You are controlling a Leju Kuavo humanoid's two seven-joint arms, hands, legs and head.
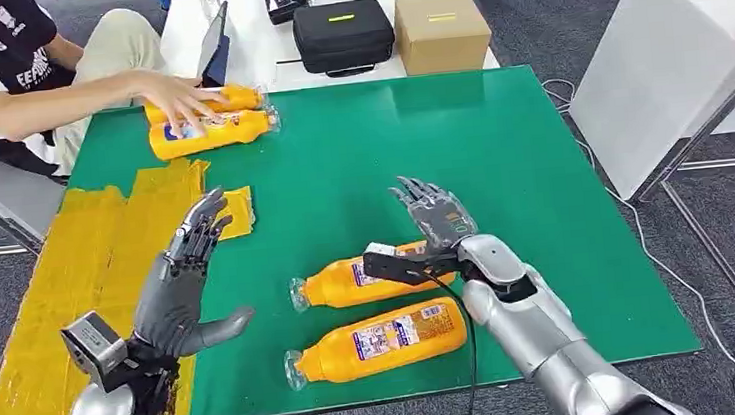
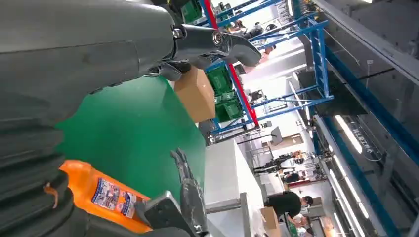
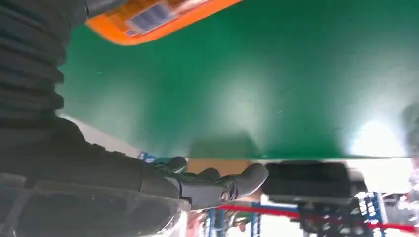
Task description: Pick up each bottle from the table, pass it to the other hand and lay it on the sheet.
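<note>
Right hand [image 1: 432,214] open, fingers spread, holding nothing, raised over the green surface [image 1: 500,156] just above the farther of two near orange bottles [image 1: 350,282]. Second near bottle [image 1: 380,342] lies beside it, closer to the front edge, both on their sides, caps pointing left. Left hand [image 1: 184,284] also open and bare, fingers apart, palm turned inward, above the border of the yellow sheet [image 1: 69,284]. Two more orange bottles [image 1: 211,133] lie side by side at the far left corner; a person's hand [image 1: 178,99] rests on them. Beyond the surface: black case [image 1: 343,34], cardboard box [image 1: 442,32].
</note>
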